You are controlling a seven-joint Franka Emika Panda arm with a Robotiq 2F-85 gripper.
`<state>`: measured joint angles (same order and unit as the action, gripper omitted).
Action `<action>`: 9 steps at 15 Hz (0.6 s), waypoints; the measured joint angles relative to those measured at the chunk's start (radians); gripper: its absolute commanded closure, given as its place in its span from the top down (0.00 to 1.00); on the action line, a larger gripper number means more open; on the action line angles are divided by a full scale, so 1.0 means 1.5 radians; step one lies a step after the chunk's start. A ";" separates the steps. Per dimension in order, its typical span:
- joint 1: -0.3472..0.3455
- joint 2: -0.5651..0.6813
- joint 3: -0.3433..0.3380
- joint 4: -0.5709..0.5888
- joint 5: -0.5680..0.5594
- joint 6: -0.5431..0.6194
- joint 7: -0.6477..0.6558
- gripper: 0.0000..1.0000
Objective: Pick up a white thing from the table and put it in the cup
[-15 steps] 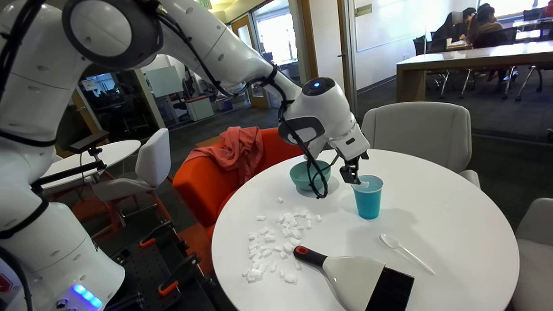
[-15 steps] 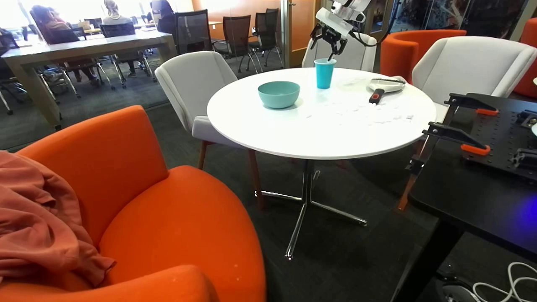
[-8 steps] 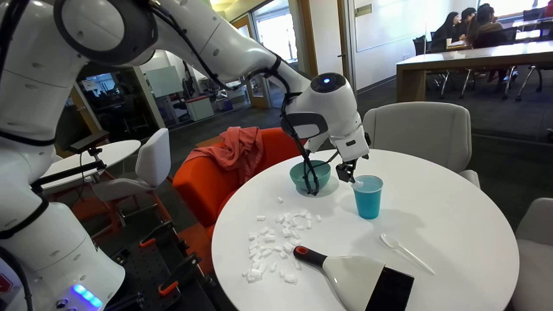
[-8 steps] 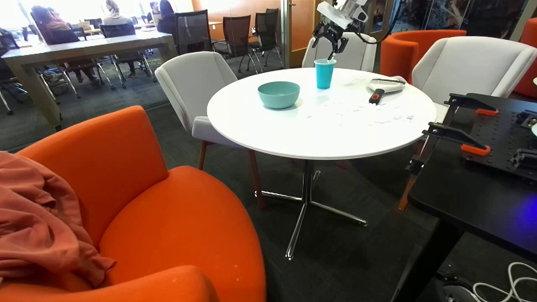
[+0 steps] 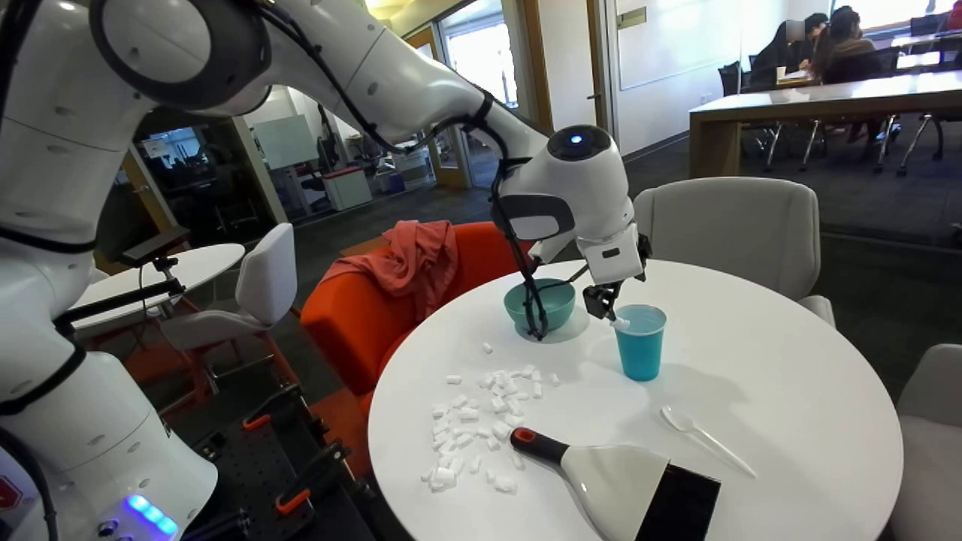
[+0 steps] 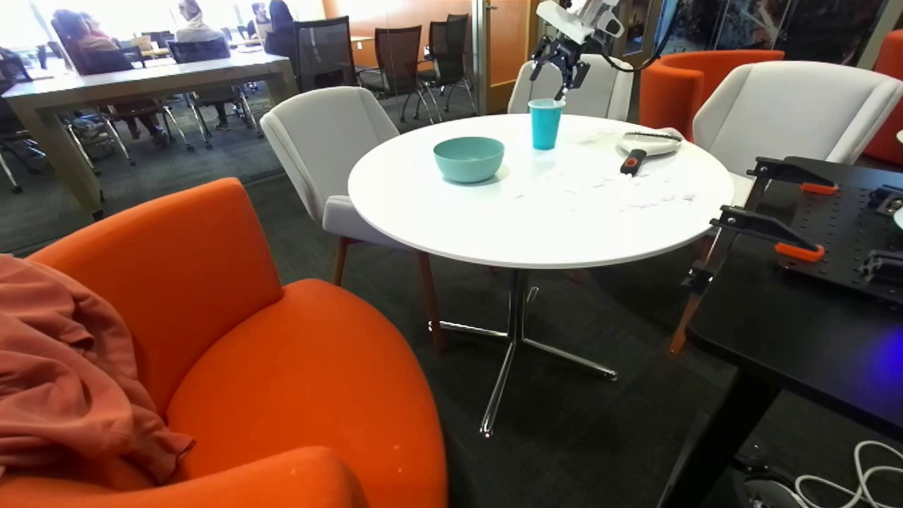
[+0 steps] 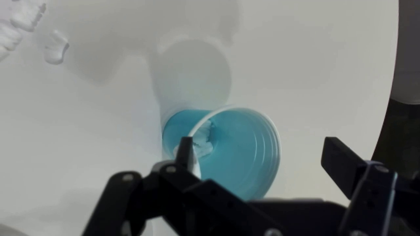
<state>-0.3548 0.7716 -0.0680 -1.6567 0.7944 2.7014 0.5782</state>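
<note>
The light-blue cup (image 5: pixel 641 353) stands upright on the round white table (image 5: pixel 797 376); it also shows in an exterior view (image 6: pixel 544 128) and the wrist view (image 7: pixel 239 150). Several white scraps (image 7: pixel 202 136) lie at its bottom. My gripper (image 7: pixel 258 146) is open, its jaws wide apart over the cup; it also shows in an exterior view (image 6: pixel 549 86). One white scrap (image 7: pixel 198 167) is against the inner side of the left finger, at the cup's rim. This scrap also shows in an exterior view (image 5: pixel 621 324). I cannot tell whether it clings to the finger or rests on the rim.
Many loose white scraps (image 5: pixel 466 432) lie on the table. A teal bowl (image 5: pixel 559 306) stands near the cup, behind the hanging cable. A whitish flat sheet with a black handle (image 5: pixel 616 481) and a white spoon (image 5: pixel 710 439) lie on the table. Chairs surround it.
The arm has shifted and turned slightly. In an exterior view the fingertip and its white scrap have moved from over the cup's opening to the rim. The cup has not moved.
</note>
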 measured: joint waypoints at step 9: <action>0.001 0.000 0.000 0.007 0.047 0.000 -0.001 1.00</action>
<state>-0.3534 0.7718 -0.0680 -1.6462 0.8645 2.7013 0.5773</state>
